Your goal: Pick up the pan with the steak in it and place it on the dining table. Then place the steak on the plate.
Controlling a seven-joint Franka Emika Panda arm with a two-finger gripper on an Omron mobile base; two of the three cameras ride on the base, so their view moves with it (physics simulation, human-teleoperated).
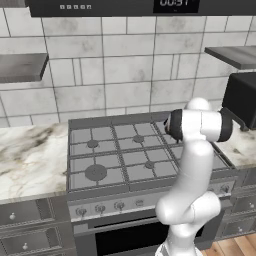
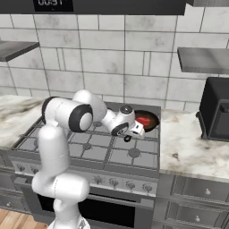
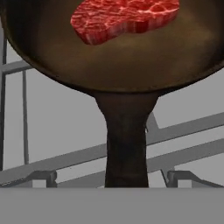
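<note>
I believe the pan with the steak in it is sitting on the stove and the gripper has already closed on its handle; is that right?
Not quite. The pan with the steak in it is on the stove, but the gripper has not closed on the handle. In the hand view its two fingertips stand wide apart on either side of the handle, so the jaws are open.

Bare stove grates in front of the pan, handle free on both sides
</note>
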